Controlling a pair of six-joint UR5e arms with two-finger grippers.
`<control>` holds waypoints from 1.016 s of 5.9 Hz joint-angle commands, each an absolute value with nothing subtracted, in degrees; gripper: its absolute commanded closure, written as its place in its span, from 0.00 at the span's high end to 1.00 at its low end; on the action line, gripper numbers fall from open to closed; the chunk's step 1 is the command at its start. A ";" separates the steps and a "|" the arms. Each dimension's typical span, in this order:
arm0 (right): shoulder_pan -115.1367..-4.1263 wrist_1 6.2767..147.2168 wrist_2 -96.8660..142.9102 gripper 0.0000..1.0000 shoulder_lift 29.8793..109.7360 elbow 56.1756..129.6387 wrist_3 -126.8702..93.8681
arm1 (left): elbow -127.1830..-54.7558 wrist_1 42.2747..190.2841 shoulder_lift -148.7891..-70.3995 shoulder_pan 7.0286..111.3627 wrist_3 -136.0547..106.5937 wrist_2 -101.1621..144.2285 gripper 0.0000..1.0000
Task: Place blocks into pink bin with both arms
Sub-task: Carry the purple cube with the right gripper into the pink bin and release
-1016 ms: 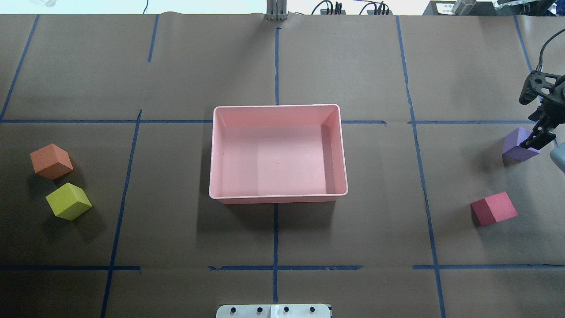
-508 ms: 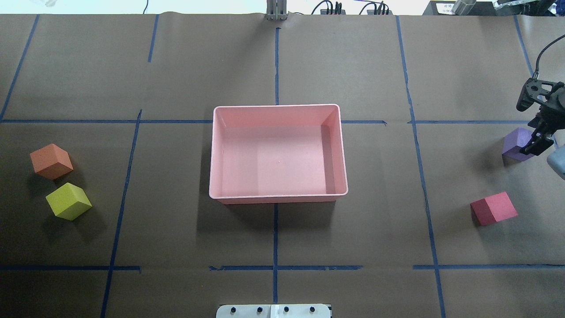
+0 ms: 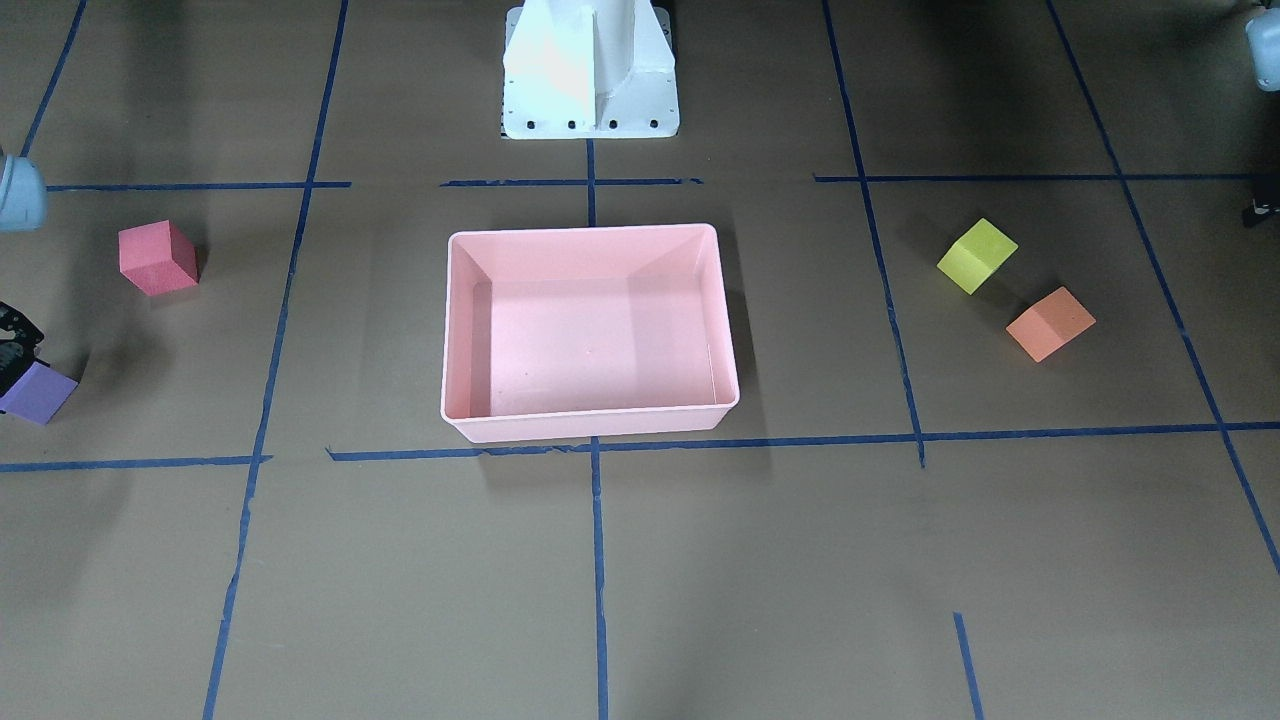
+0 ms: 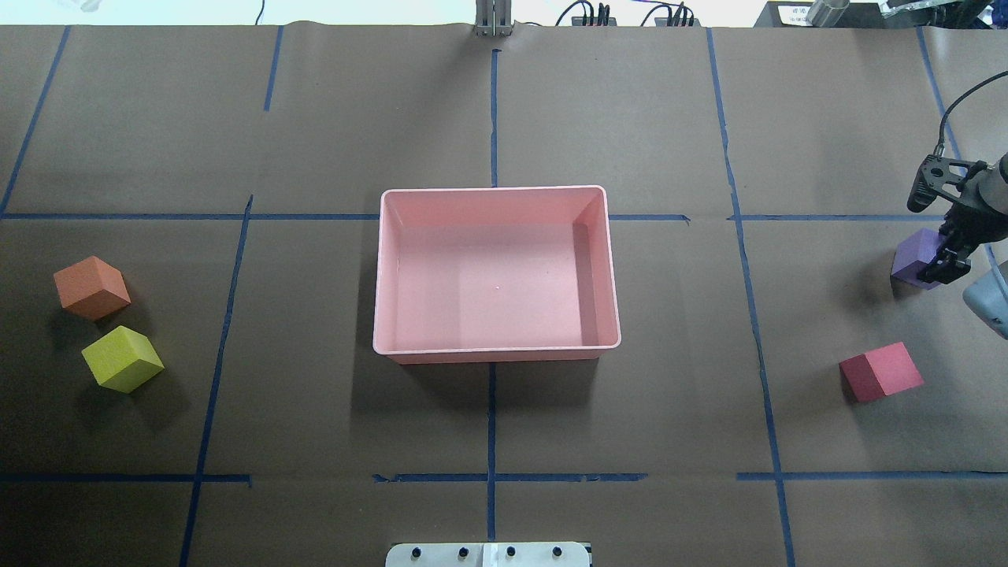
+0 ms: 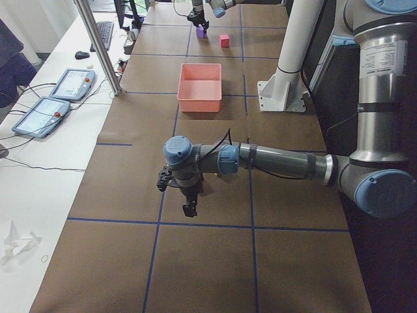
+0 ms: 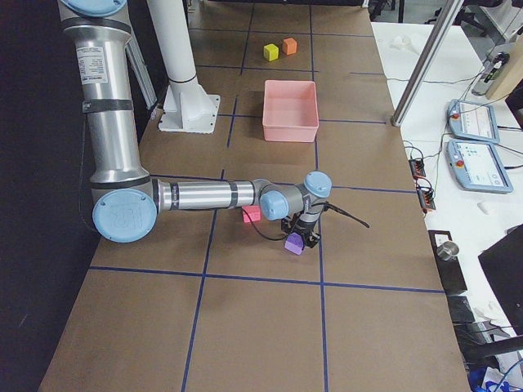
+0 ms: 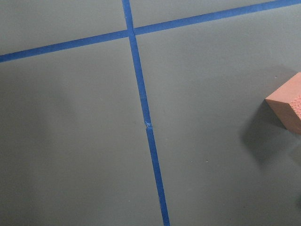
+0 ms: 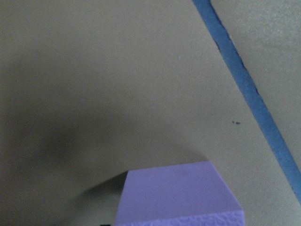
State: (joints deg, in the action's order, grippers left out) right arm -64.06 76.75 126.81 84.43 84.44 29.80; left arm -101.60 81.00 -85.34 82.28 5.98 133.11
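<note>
While the pink bin (image 4: 488,355) sits mid-surface (image 4: 315,409) in the overhead view, all four blocks are outside it. At its 3 o'clock, near the frame edge, the right arm (image 4: 988,303) has its jaws closing around the purple block (image 4: 909,260). The red block (image 4: 882,370) lies at about 6 o'clock from the purple one, well apart. At the bin's 9 o'clock lies the orange block (image 4: 92,287), with the yellow-green block (image 4: 123,359) just beside it at its 5 o'clock.

The front-facing view mirrors this: the purple block (image 3: 38,393), tilted, is at the bin's 9 o'clock by the frame edge, and the orange and yellow-green pair is at 3 o'clock.

From the left end, the left arm (image 5: 280,160) reaches well above the surface with its jaws pointing down. I cannot tell whether they are open or closed.

From the right end, the purple block (image 6: 294,243) stands on the surface right at the right arm's jaws.

The left wrist camera catches a corner of the orange block (image 7: 288,106) at 3 o'clock.

The right wrist camera shows the purple block (image 8: 176,193) at 6 o'clock, with its shadow on the surface beyond.
</note>
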 commanded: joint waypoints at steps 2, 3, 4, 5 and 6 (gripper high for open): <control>-63.90 76.99 131.04 0.25 84.02 94.87 -2.67 | -101.69 81.30 -85.43 82.27 5.98 133.68 1.00; -61.46 76.99 131.39 0.25 84.02 100.75 -17.08 | -102.12 81.30 -85.43 82.27 5.98 133.59 1.00; -56.13 77.08 130.96 0.25 81.59 106.12 -35.85 | -103.35 81.30 -85.43 82.18 5.89 133.59 1.00; -50.42 77.43 130.17 0.25 75.21 106.78 -54.22 | -103.71 81.56 -85.60 82.00 5.63 133.59 1.00; -44.18 84.04 124.51 0.25 66.01 106.79 -66.24 | -104.32 82.00 -87.17 82.00 5.45 133.68 1.00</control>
